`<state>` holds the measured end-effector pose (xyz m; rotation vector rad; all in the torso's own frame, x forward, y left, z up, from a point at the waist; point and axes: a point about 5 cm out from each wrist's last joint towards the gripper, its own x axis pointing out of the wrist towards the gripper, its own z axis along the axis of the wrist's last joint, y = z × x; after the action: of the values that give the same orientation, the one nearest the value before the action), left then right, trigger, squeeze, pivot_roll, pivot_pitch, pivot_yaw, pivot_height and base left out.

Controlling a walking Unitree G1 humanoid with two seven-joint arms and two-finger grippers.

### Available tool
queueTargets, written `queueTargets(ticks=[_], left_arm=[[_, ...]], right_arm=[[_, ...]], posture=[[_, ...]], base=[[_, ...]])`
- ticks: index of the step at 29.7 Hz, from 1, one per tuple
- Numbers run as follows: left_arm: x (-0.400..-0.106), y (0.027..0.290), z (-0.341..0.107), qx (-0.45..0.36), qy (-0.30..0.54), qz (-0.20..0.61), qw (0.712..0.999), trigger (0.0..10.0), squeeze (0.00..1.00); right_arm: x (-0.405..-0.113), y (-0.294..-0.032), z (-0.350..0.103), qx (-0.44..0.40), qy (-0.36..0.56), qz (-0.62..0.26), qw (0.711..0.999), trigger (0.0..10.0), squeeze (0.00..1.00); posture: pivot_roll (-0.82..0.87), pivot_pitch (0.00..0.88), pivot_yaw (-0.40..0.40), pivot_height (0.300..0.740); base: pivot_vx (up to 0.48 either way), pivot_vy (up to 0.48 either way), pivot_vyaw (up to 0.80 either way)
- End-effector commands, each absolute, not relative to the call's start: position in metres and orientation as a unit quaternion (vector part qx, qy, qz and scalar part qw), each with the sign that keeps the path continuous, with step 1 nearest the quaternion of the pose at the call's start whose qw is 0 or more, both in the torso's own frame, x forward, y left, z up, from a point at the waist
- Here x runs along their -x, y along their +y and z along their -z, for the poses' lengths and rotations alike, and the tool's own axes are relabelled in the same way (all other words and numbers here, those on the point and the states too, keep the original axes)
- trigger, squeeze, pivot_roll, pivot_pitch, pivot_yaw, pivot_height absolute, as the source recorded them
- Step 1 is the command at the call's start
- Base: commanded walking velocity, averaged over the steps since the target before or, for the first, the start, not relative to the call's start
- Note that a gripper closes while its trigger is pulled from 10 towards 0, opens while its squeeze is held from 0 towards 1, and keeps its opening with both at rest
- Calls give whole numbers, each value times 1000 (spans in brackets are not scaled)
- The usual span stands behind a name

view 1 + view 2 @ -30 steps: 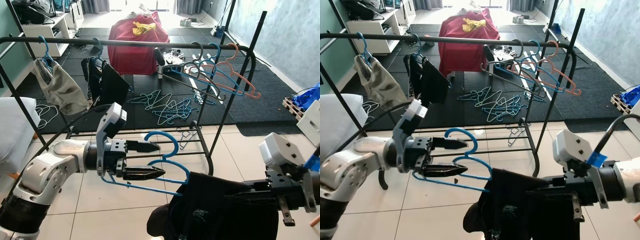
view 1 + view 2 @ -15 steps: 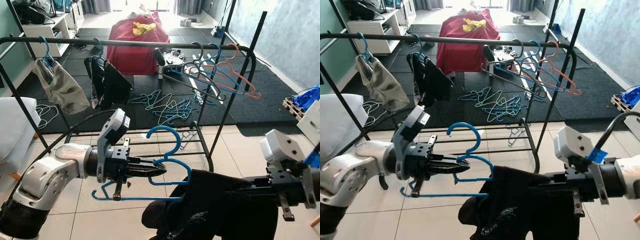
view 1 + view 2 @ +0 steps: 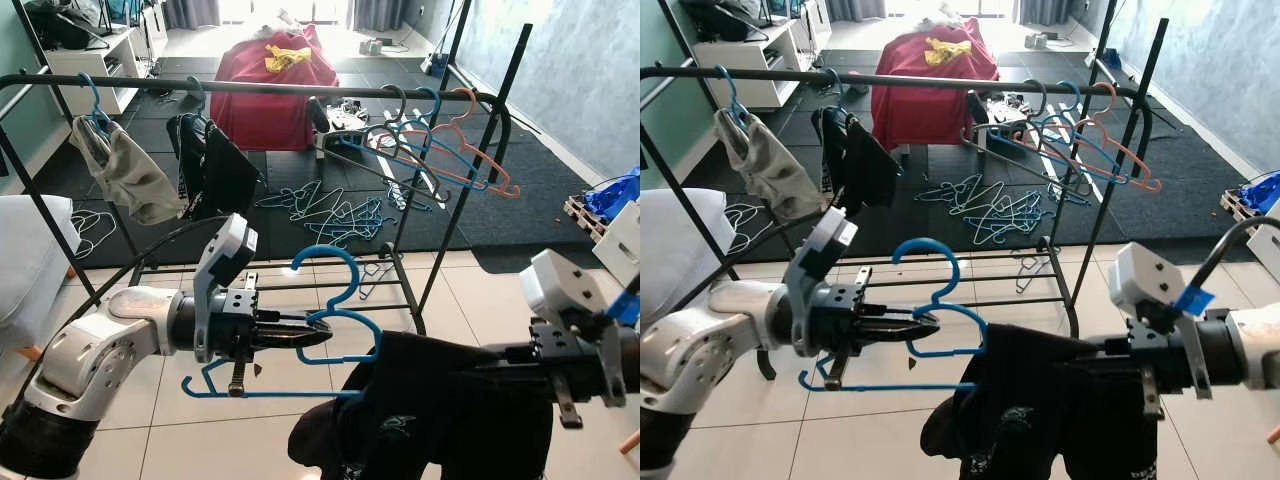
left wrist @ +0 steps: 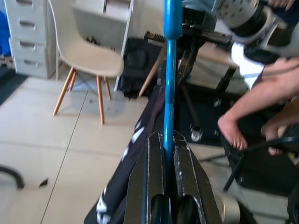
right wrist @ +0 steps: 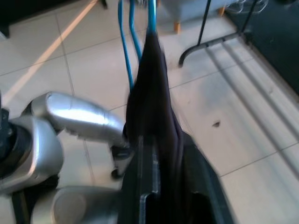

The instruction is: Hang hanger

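My left gripper (image 3: 322, 337) is shut on the neck of a blue wire hanger (image 3: 342, 318), just below its hook, and holds it low in front of the black clothes rail (image 3: 250, 88). In the left wrist view the two fingers pinch the blue wire (image 4: 168, 93). A black garment (image 3: 440, 415) drapes over the hanger's right shoulder and hangs down. My right gripper (image 3: 490, 358) reaches in from the right and is shut on that garment; the cloth covers its fingertips.
A beige garment (image 3: 125, 178) and a black one (image 3: 215, 165) hang at the rail's left. Several empty hangers (image 3: 430, 140) hang at its right end, and more hangers (image 3: 335, 215) lie on the dark mat behind. A person's foot (image 4: 231, 133) and a chair (image 4: 88, 60) appear in the left wrist view.
My left gripper's fingers have shut on the hanger's neck. The hanger's bottom bar has swung down to level, and the garment sits about as far onto the hanger as before.
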<state>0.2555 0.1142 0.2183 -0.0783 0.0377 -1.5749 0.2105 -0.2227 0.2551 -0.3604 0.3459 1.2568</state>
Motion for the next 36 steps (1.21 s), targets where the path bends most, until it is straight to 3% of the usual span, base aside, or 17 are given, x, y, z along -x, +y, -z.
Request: queueTargets(ticks=[1, 2, 12, 14, 16, 22, 25, 26, 27, 28, 30, 31, 36], left_arm=[[-253, 107, -221, 56, 0, 714, 698, 0, 0], [-253, 103, -221, 71, -10, 711, 700, 0, 0], [-261, 105, -216, 95, -24, 686, 721, 0, 0], [-264, 109, -216, 92, -24, 679, 728, 0, 0], [-268, 117, -221, 88, -31, 667, 739, 0, 0], [-268, 127, -229, 74, -39, 662, 745, 0, 0], [-268, 136, -239, 68, -48, 663, 744, 0, 0], [-268, 139, -245, 67, -57, 665, 742, 0, 0], [-268, 139, -245, 67, -57, 665, 742, 0, 0], [-268, 141, -251, 64, -66, 670, 737, 0, 0], [-268, 142, -255, 61, -71, 673, 734, 0, 0], [-267, 143, -260, 60, -80, 677, 729, 0, 0], [-265, 142, -272, 65, -101, 690, 714, 0, 0]], right_arm=[[-211, -222, -263, 161, 136, -583, 785, 10000, 678], [-214, -225, -271, 152, 113, -576, 795, 10000, 1000], [-211, -234, -292, 117, 51, -566, 814, 10000, 1000], [-210, -240, -297, 114, 35, -555, 824, 10000, 1000], [-206, -256, -315, 89, -21, -519, 850, 10000, 1000], [-189, -273, -323, 53, -50, -499, 864, 10000, 1000], [-177, -278, -310, 42, -12, -497, 866, 10000, 922], [-174, -280, -304, 39, 0, -491, 870, 10000, 639], [-174, -280, -304, 39, 0, -491, 870, 10000, 639], [-173, -281, -300, 39, 7, -483, 875, 10000, 90], [-172, -281, -298, 39, 9, -478, 877, 10000, 90], [-172, -281, -296, 39, 11, -475, 879, 10000, 0], [-175, -281, -292, 43, 10, -465, 884, 10000, 0]], posture=[[-140, 75, -23, 740], [-144, 74, -25, 740], [-148, 77, -30, 740], [-147, 79, -29, 740], [-147, 80, -34, 740], [-146, 90, -37, 740], [-149, 93, -33, 740], [-148, 95, -32, 740], [-148, 95, -32, 740], [-146, 94, -29, 740], [-145, 94, -29, 740], [-144, 93, -27, 740], [-141, 91, -26, 740]], base=[[0, 0, 0], [0, 0, 0], [0, 0, 0], [0, 0, 0], [0, 0, 0], [0, 0, 0], [0, 0, 0], [0, 0, 0], [0, 0, 0], [0, 0, 0], [0, 0, 0], [0, 0, 0], [0, 0, 0]])
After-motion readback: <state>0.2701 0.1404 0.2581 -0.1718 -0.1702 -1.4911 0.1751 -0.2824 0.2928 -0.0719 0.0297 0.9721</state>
